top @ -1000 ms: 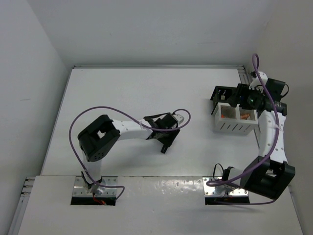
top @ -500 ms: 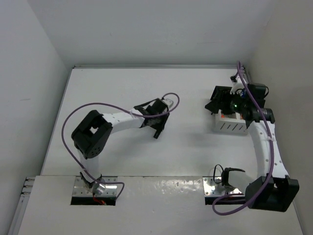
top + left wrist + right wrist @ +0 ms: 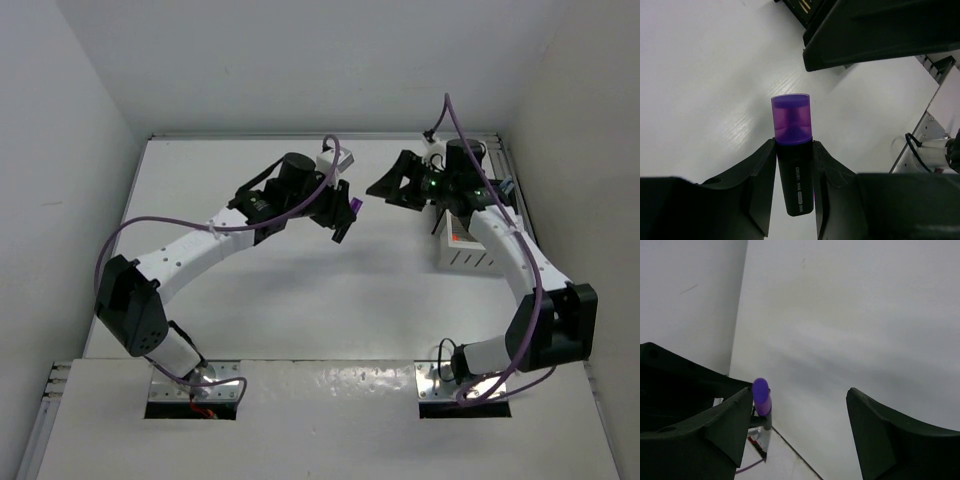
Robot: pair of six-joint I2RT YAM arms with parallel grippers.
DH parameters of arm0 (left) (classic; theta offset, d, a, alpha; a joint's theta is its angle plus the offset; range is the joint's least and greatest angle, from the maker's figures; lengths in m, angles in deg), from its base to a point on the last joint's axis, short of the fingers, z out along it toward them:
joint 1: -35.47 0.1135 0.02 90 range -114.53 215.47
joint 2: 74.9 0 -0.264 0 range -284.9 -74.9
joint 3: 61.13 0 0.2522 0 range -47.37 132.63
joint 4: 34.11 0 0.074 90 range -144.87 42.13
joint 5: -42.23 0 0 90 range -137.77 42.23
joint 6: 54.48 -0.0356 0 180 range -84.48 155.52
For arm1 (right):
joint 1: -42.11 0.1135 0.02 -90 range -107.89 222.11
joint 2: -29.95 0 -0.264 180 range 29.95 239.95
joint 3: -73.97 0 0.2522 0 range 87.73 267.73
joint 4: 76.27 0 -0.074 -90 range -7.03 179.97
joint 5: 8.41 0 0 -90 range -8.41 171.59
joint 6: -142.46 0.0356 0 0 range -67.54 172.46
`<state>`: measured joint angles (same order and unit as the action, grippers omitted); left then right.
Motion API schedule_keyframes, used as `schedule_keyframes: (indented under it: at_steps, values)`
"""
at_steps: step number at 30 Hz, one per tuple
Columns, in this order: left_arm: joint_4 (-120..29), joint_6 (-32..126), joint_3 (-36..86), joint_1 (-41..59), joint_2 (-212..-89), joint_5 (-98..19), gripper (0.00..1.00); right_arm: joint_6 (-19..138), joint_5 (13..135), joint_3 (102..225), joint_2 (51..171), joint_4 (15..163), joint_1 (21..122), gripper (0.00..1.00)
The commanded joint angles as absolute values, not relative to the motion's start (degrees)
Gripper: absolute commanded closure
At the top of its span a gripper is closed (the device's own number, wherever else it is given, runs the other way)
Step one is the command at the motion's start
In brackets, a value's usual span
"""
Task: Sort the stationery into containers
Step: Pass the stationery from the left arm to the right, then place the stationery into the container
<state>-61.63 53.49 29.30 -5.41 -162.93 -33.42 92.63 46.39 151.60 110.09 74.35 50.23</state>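
My left gripper [image 3: 343,213] is shut on a purple-capped black highlighter [image 3: 354,206] and holds it in the air over the far middle of the table. In the left wrist view the highlighter [image 3: 792,150] stands between the fingers, cap pointing away. My right gripper [image 3: 384,187] is open and empty, just right of the highlighter and facing it. In the right wrist view the highlighter [image 3: 761,396] shows beside my left finger [image 3: 725,425]. The white slatted box [image 3: 470,255] stands at the right, partly under the right arm. The black organiser is hidden behind the right arm.
The back wall and the right wall stand clear of both grippers. A metal rail [image 3: 497,150] runs along the table's far right corner. Purple cables loop over both arms. The right gripper's black fingers [image 3: 875,30] fill the top of the left wrist view.
My left arm has stretched far up and a little forward, lifting the highlighter. My right arm has swung left, away from the white box, to face the left gripper.
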Motion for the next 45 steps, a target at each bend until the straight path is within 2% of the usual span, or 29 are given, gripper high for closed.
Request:
schedule_keyframes:
  at_steps: [1, 11, 15, 18, 19, 20, 21, 22, 23, 24, 25, 26, 27, 28, 31, 34, 38, 45]
  values:
    - [-61.4, 54.3, 30.0, -3.7, -162.1, -28.0, 1.00, 97.3, 45.2, 156.3, 110.8, 80.5, 51.9, 0.26]
    - [-60.5, 55.0, 29.6, -3.0, -162.4, -27.5, 1.00, 96.0, 45.8, 155.0, 113.3, 80.7, 58.7, 0.33]
    - [-60.4, 54.9, 29.5, -3.1, -162.4, -27.8, 1.00, 95.4, 46.3, 153.7, 113.9, 80.6, 60.6, 0.41]
    - [-60.4, 54.8, 29.5, -2.9, -162.4, -28.0, 1.00, 95.4, 46.9, 153.4, 114.3, 80.0, 60.8, 0.62]
    - [-60.4, 54.7, 29.5, -2.8, -162.4, -28.2, 1.00, 95.4, 47.1, 153.3, 114.4, 80.0, 60.9, 0.79]
    - [-60.5, 54.2, 29.7, -2.7, -162.2, -28.3, 1.00, 95.4, 47.0, 153.2, 114.2, 80.1, 60.8, 0.87]
    - [-60.8, 54.0, 29.8, -2.6, -162.3, -28.8, 1.00, 95.6, 47.0, 153.2, 114.1, 80.4, 60.7, 0.94]
    - [-61.1, 53.5, 30.1, -2.3, -162.2, -29.2, 0.96, 95.6, 46.7, 153.4, 113.6, 80.3, 60.4, 1.00]
    - [-61.2, 53.4, 30.2, -2.1, -162.2, -29.4, 0.96, 95.6, 46.6, 153.5, 113.4, 80.3, 60.2, 1.00]
    - [-61.8, 53.0, 30.2, -1.2, -162.3, -29.3, 0.80, 95.6, 46.3, 153.8, 112.8, 80.1, 58.9, 1.00]
    - [-62.0, 52.6, 30.2, -0.7, -162.1, -29.0, 0.68, 95.6, 46.1, 154.0, 112.5, 79.9, 58.1, 1.00]
    - [-62.4, 51.3, 30.2, 0.5, -162.1, -28.1, 0.43, 95.3, 46.1, 154.2, 111.3, 79.1, 55.8, 1.00]
    - [-63.2, 50.6, 30.4, 1.1, -162.0, -28.1, 0.26, 94.7, 46.1, 154.3, 110.7, 78.7, 54.2, 1.00]
    - [-64.6, 49.2, 30.1, 2.0, -161.7, -28.1, 0.00, 93.0, 46.1, 154.3, 110.0, 77.4, 52.8, 1.00]
    - [-65.8, 47.6, 29.4, 5.7, -161.1, -26.4, 0.00, 88.7, 46.9, 154.9, 106.7, 74.6, 45.9, 1.00]
    - [-68.0, 49.3, 29.6, 9.6, -161.6, -28.2, 0.00, 77.7, 49.5, 155.2, 103.6, 70.0, 35.0, 1.00]
    - [-70.9, 46.3, 31.2, 14.2, -163.4, -25.3, 0.00, 67.0, 53.2, 154.2, 101.6, 69.5, 26.4, 1.00]
    - [-71.3, 43.8, 31.1, 16.7, -163.8, -23.9, 0.00, 57.2, 57.8, 151.5, 103.2, 71.8, 20.7, 1.00]
